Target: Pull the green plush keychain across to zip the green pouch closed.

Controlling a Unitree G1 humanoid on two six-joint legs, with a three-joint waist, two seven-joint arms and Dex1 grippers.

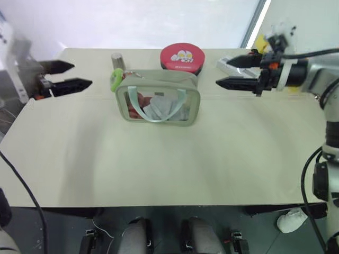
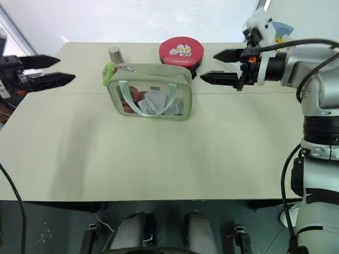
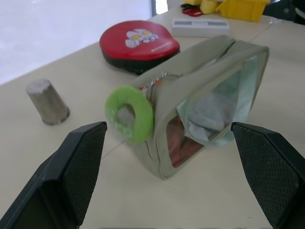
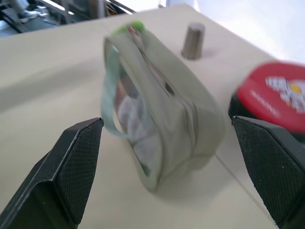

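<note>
1. My left end effector [image 1: 73, 74] hangs above the left edge of the worktop [image 1: 159, 169], its two black fingers spread wide with nothing between them, pointing inward toward the middle.

2. Straight ahead of those fingers, a short reach inward, sits the green plush keychain [image 3: 129, 114], a fuzzy lime ring hanging off the near end of the green pouch [image 1: 158, 98]; it is apart from my fingers, not yet touched.

3. The pouch stands upright on the worktop between my two arms, clear panel facing me, its long axis running left to right, so the zipper track along its top leads from the keychain away toward my right side.

4. My right end effector [image 2: 215, 65] hovers beyond the pouch's far end, fingers likewise wide apart and empty, pointing back toward the pouch.

5. Judgement: the left arm is the nearer to the keychain; the pull would run along the pouch's length toward my right end effector, which looks placed to steady the far end.

6. Farther off, behind the pouch, lie a round red case [image 1: 183, 56] and a small grey cylinder [image 1: 117, 60], both clear of the zipper line.
</note>
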